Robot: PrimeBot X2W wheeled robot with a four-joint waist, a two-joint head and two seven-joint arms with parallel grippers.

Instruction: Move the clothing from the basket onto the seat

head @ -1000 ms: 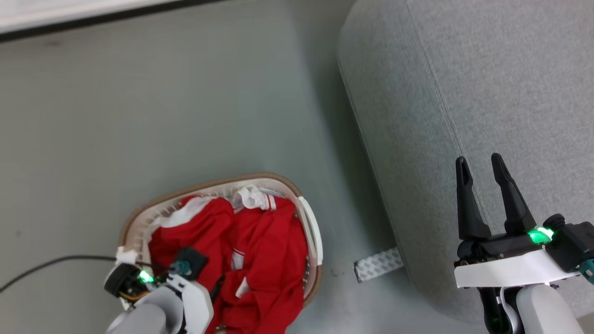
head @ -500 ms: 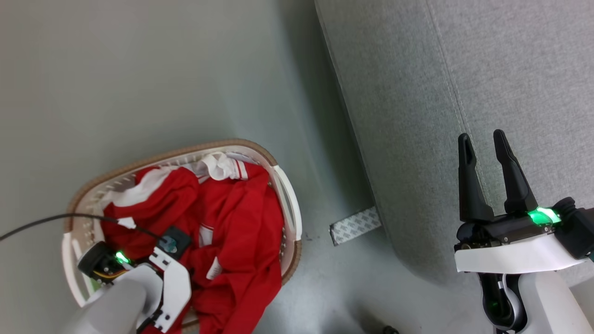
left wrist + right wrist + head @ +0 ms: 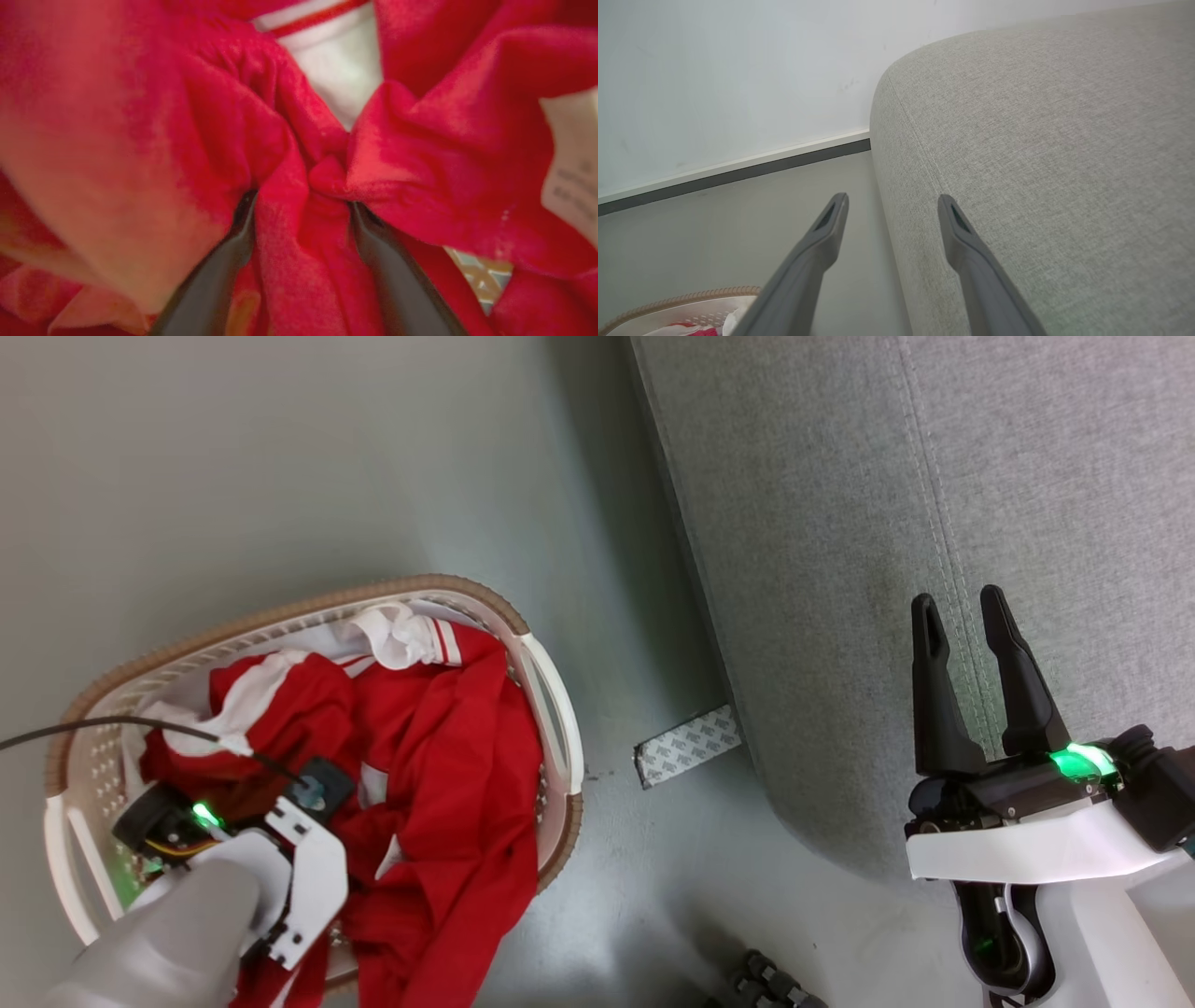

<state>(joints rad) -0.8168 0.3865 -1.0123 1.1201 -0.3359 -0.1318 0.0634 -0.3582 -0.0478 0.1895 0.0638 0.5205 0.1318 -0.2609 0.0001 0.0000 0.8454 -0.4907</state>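
Red clothing [image 3: 448, 756] lies heaped in the basket [image 3: 551, 700] on the floor [image 3: 280, 476] at our left. Our left fingers [image 3: 219, 270] stand spread there with a fold bunched between them. We should close deep on that fold, not its edge, then lift clear of the rim. Rightward is the seat [image 3: 934, 476], with our right fingers [image 3: 934, 709] hovering open over its edge.

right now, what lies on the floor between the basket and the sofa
In the head view, bare grey floor, plus one small patterned white strip lying at the sofa base, apart from the basket.
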